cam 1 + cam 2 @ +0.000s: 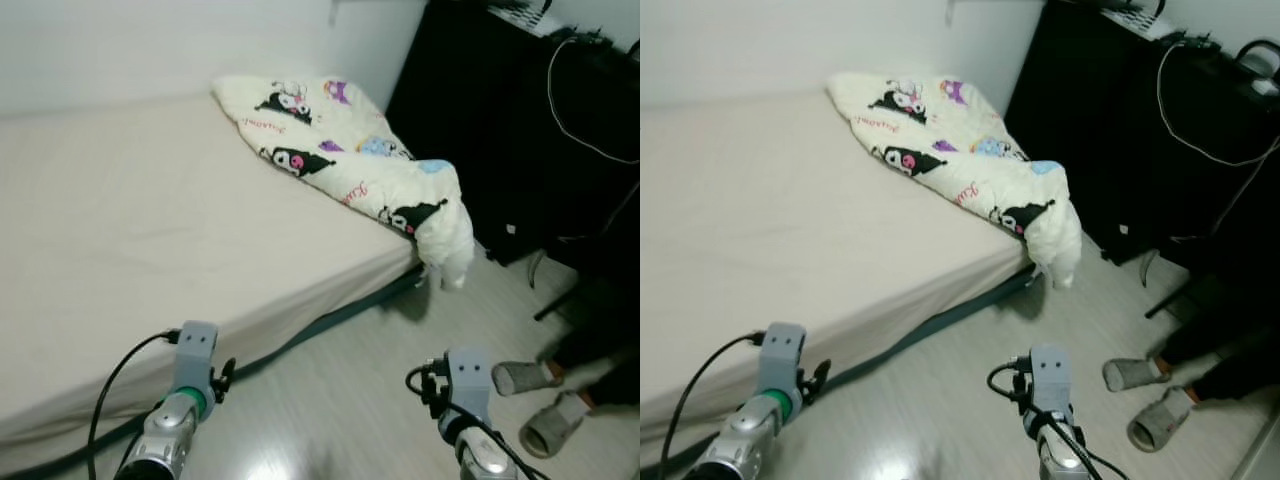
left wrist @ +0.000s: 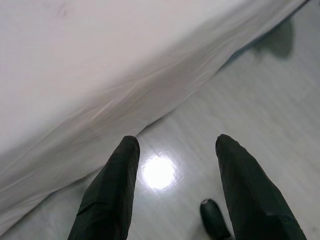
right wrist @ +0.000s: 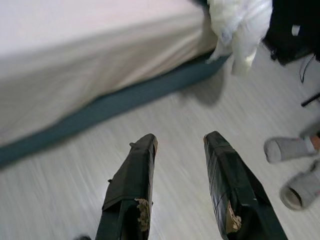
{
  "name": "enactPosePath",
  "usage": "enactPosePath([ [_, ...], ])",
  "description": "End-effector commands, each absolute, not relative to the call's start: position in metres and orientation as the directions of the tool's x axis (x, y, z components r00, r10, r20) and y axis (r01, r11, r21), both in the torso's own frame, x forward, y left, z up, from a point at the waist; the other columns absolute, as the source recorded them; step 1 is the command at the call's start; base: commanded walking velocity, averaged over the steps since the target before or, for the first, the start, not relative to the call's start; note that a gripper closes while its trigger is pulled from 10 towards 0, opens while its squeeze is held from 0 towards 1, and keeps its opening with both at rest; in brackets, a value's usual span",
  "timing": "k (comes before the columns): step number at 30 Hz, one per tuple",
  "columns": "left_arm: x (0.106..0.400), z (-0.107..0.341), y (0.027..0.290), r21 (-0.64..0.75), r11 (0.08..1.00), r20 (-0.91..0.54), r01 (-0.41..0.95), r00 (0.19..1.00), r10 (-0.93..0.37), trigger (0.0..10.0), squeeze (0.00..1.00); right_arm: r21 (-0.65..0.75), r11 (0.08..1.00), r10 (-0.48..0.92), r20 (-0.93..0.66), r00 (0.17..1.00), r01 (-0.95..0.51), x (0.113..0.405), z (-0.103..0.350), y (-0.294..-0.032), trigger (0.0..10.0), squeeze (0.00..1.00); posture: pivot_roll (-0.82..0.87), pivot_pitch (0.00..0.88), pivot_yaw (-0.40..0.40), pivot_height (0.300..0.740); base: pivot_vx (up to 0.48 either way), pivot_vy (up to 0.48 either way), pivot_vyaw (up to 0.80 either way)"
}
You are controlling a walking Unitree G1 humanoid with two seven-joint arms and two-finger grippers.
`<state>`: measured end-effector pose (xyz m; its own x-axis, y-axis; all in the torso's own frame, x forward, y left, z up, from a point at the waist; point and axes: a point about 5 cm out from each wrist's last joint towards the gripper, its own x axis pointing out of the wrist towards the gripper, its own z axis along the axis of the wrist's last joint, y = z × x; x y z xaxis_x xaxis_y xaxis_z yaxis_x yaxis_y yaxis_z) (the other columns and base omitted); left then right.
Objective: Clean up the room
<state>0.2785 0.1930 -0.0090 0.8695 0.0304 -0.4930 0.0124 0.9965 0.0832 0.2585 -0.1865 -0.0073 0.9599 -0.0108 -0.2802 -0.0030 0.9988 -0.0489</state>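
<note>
Even, soft indoor light, fairly bright. Round white glare spot on glossy pale grey floor (image 2: 159, 172) between left gripper (image 2: 175, 145) fingers. Right wrist view motion-blurred, floor streaked. Tall black cabinet (image 1: 500, 130) crushed dark, detail lost.

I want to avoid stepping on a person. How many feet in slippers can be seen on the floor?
2. One slippered foot is on the floor right of the right gripper; the other slippered foot is just beside it, nearer the robot. The person above the lower legs is out of view.
</note>
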Motion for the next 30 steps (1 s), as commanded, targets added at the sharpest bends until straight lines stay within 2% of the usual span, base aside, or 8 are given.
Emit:
enactPosePath([
  [1, 0.2690, -0.0191, 0.1917, 0.073, 0.997, -0.533, 0.013, 0.846, 0.028, 10.0, 0.00, -0.052, 0.999, -0.032, -0.329, 0.944, 0.016, 0.2471, -0.0177, -0.1930, 10.0, 0.00, -0.01, 0.096, -0.075, 0.723, 0.000, 0.000, -0.79],
  [30, 0.2694, -0.0201, 0.1902, 0.075, 0.997, -0.536, 0.031, 0.844, 0.015, 10.0, 0.00, -0.052, 0.998, -0.044, -0.333, 0.942, 0.028, 0.2445, -0.0197, -0.1951, 10.0, 0.00, -0.01, 0.096, -0.075, 0.723, 0.000, 0.000, -0.79],
])
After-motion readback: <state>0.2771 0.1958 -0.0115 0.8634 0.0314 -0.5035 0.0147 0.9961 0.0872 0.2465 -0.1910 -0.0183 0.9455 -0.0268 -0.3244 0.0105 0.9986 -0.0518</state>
